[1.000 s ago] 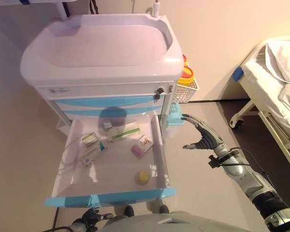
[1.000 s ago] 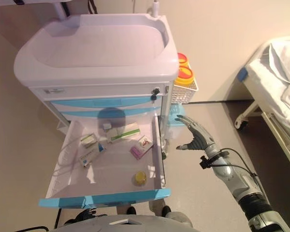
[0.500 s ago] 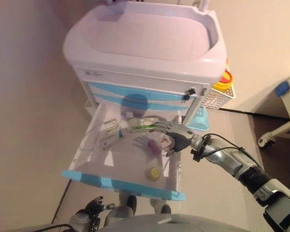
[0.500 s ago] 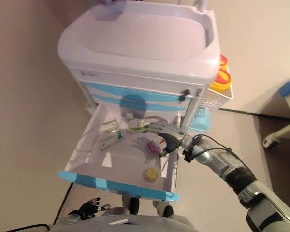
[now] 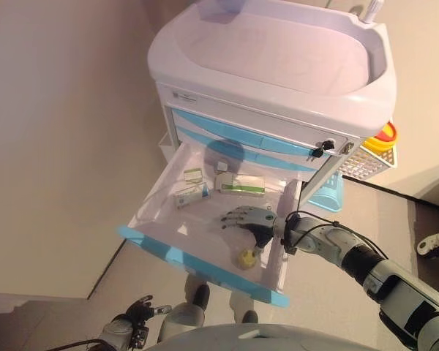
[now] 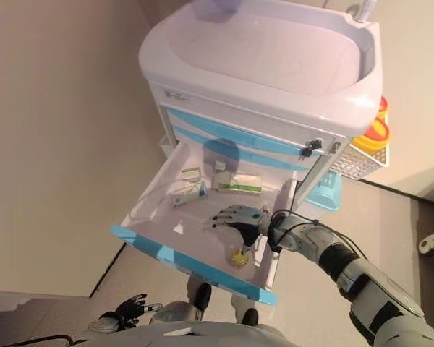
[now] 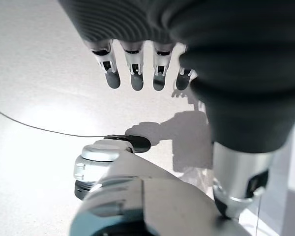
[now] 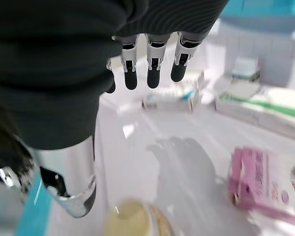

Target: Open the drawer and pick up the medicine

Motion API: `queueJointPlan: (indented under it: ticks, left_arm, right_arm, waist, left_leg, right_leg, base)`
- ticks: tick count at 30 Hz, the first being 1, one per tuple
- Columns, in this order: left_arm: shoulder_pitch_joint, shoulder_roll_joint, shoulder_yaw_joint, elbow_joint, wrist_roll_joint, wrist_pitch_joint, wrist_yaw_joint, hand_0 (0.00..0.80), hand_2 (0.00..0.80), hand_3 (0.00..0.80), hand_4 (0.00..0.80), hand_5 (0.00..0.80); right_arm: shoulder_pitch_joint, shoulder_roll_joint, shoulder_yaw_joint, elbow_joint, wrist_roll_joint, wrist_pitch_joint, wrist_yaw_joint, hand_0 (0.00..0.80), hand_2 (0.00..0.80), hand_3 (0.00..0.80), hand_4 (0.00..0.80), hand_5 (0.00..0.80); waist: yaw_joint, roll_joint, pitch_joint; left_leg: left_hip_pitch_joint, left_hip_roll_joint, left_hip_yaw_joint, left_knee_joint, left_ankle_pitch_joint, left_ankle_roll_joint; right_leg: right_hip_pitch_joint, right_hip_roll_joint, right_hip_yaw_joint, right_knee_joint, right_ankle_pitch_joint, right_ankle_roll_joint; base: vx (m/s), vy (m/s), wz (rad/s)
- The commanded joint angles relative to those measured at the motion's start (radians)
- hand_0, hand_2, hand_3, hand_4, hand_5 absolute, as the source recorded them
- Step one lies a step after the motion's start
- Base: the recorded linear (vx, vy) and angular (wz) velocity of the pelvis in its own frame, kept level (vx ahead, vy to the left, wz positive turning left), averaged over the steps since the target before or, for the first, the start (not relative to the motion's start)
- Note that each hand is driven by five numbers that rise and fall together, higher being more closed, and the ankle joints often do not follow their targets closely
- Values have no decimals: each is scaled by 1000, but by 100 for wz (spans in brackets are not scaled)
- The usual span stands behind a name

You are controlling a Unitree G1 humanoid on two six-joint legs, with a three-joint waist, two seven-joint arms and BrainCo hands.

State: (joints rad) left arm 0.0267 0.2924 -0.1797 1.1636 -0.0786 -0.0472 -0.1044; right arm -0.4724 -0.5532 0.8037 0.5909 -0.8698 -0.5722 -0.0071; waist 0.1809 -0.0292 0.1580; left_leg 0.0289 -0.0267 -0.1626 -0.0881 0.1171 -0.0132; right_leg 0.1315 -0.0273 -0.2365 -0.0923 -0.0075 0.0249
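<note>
The bottom drawer point(image 5: 158, 212) of the white and blue cart point(image 5: 278, 58) stands pulled open. In it lie a long green-and-white box point(image 5: 240, 185), a blue-and-white box point(image 5: 191, 196), a small green-labelled box point(image 5: 192, 174) and a round yellow bottle point(image 5: 246, 257). My right hand point(image 5: 250, 220) is inside the drawer, open, fingers straight, just behind the yellow bottle. It covers a pink box in the eye views; the right wrist view shows the pink box point(image 8: 265, 179) below the palm, untouched. My left hand point(image 5: 132, 322) hangs open low by the floor.
A white wire basket point(image 5: 364, 164) with yellow-lidded containers hangs on the cart's right side, with a light blue bin point(image 5: 325, 196) below it. A bed's castor point(image 5: 433, 245) shows at the far right. A beige wall runs along the left.
The camera has swung, shifting the whole picture. My right hand went from beside the cart into the drawer and now sits lower, over the pink box near the yellow bottle.
</note>
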Motion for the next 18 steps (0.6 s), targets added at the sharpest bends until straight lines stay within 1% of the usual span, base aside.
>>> queueJointPlan:
  ticks: [1, 5, 8, 13, 18]
  left_arm:
    - [-16, 19, -26, 77, 54, -15, -9, 0, 0, 0, 0, 0]
    - [-17, 22, -25, 82, 71, -22, -11, 0, 0, 0, 0, 0]
    - [-16, 22, -24, 87, 78, -29, -10, 0, 0, 0, 0, 0]
    - [-15, 20, -15, 96, 82, -38, -9, 0, 0, 0, 0, 0]
    - [-16, 17, -10, 105, 80, -43, -6, 0, 0, 0, 0, 0]
  right_arm:
    - [-53, 31, 62, 48, -117, -27, -113, 0, 0, 0, 0, 0]
    - [-45, 49, 66, 113, -190, -9, -180, 0, 0, 0, 0, 0]
    - [-32, 58, 60, 138, -210, 31, -211, 0, 0, 0, 0, 0]
    - [-12, 62, 49, 142, -240, 39, -239, 0, 0, 0, 0, 0]
    - [-2, 70, 49, 144, -257, 35, -237, 0, 0, 0, 0, 0]
  waist:
    - [34, -30, -29]
    - [44, -31, -29]
    - [46, -31, -30]
    - [39, -31, -30]
    - [32, -30, -29]
  left_leg:
    - [9, -30, 7, 7, -108, -2]
    - [8, -31, -1, 8, -106, -2]
    - [8, -30, -5, 7, -105, -2]
    - [9, -29, -1, 4, -106, -2]
    - [11, -26, 5, 3, -105, -1]
  right_leg:
    - [-31, -31, -9, 46, -7, 37]
    - [-29, -31, -15, 46, -7, 37]
    - [-28, -31, -18, 45, -6, 38]
    - [-30, -29, -11, 42, -4, 39]
    - [-32, -29, -4, 42, -2, 39]
  base:
    - [23, -26, 4]
    - [16, -27, 9]
    - [18, -21, 8]
    - [0, 0, 0]
    - [0, 0, 0]
